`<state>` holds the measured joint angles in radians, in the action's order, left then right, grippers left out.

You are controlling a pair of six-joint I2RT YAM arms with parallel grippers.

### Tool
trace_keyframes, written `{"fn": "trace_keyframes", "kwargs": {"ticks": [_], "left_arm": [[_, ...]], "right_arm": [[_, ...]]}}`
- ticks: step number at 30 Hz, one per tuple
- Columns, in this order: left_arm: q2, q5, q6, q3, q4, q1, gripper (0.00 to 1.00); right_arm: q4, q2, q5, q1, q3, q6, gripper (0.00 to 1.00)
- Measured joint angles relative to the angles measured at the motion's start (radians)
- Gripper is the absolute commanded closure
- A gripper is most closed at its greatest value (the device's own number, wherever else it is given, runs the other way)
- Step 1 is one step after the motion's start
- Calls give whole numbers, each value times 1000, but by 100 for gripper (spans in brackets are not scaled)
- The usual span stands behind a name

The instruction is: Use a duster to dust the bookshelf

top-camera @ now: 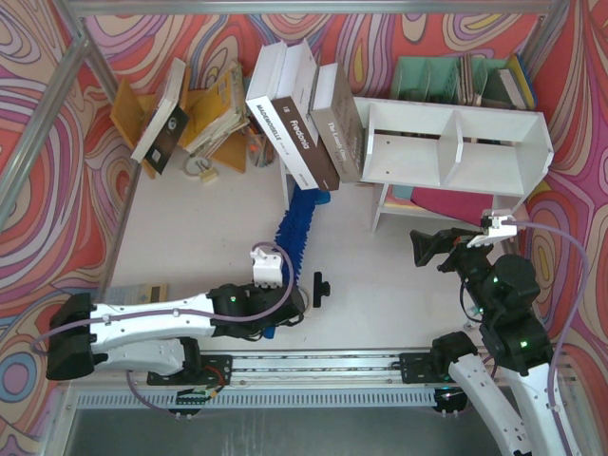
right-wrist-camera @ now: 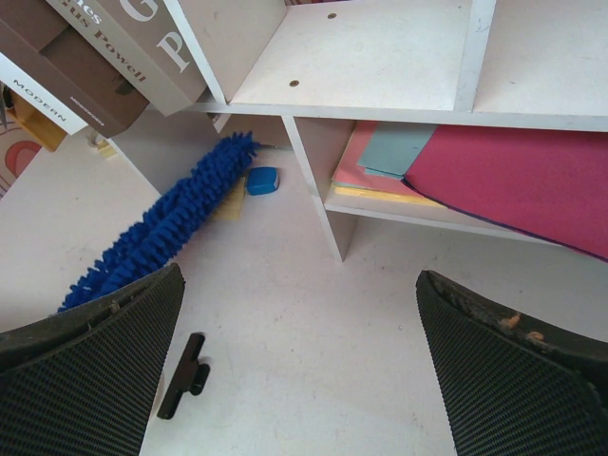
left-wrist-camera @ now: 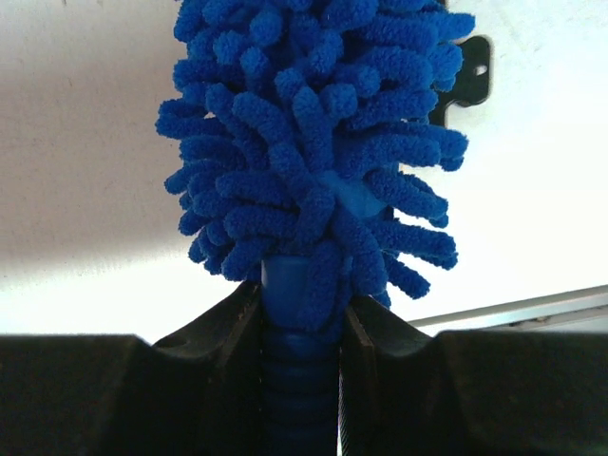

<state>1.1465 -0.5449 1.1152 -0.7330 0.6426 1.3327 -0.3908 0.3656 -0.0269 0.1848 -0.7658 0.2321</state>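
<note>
As we see it, left pincer (left-wrist-camera: 302,321): clamped on the duster (left-wrist-camera: 309,142) handle
right pincer (right-wrist-camera: 299,285): wide open, empty, facing the bookshelf (right-wrist-camera: 380,109)

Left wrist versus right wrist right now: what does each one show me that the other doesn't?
Left wrist only: the left gripper shut on the duster where handle meets fluff. Right wrist only: the bookshelf, pink and teal sheets beneath its compartments, leaning books, a small blue object by its leg, and the open right gripper. Both: the duster's fluffy head, the white table and a small black part lying on it.
</note>
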Motion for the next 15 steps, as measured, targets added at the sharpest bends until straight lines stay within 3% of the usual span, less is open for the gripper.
{"fn": "trace_keyframes", "kwargs": {"ticks": [9, 15], "left_arm": [[-114, -43, -80, -166, 71, -7, 100], [-140, -65, -109, -168, 59, -7, 100]], "right_arm": [[0, -1, 0, 0, 0, 0, 1], [0, -1, 0, 0, 0, 0, 1]]}}
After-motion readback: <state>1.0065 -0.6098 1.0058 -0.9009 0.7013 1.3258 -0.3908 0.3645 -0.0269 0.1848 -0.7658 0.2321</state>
